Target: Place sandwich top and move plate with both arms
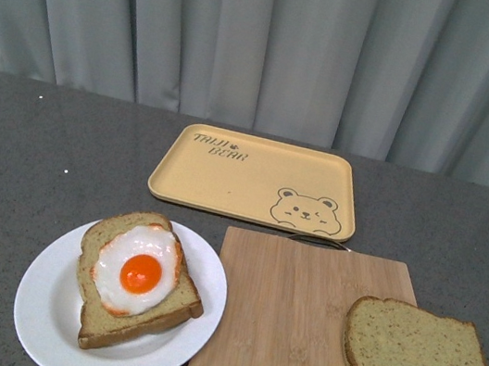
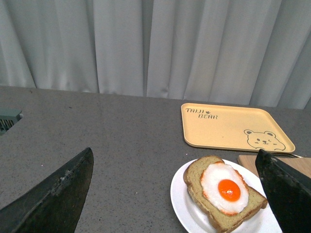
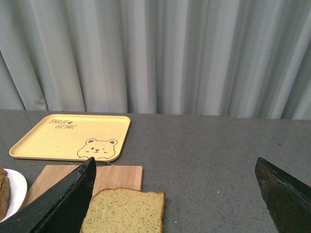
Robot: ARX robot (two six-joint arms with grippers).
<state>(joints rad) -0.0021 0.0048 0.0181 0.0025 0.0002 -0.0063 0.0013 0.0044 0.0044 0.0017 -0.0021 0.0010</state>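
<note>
Fingers come nearest in both wrist views. The left gripper [image 2: 173, 151] is spread wide, its two black pointed fingers [image 2: 53, 194] far apart and holding nothing, with the grey table [image 1: 13, 163], the plate and the yellow tray showing between them. The right gripper [image 3: 175, 159] is just as wide and also holds nothing.

In the front view, the plate [image 1: 46, 300] sits at the lower left of the frame, round and white, flat on the table. On it lies a slice of bread [image 1: 99, 323] turned at a slight angle, and a fried egg [image 1: 140, 274] with an orange yolk covers most of its top. The plate's right rim touches or slightly overlaps the left edge of a wooden cutting board [image 1: 296, 323], which fills the lower middle of the frame.

The sandwich top [image 1: 425, 364] lies flat at the lower right of the frame, on the right side of the board, with its far right corner running past the board's edge. It is bare, speckled and brown-crusted, and it is well apart from the plate. In the right wrist view it lies close in, beside one finger of the right gripper and not touched by it.

Behind the board, in the middle of the frame, a yellow tray [image 1: 245, 178] lies flat, with a bear drawing in its near right corner and lettering in its far left corner. Its near edge lies just beside the board's far edge. A pale pleated curtain [image 1: 269, 37] hangs across the top of the frame.
</note>
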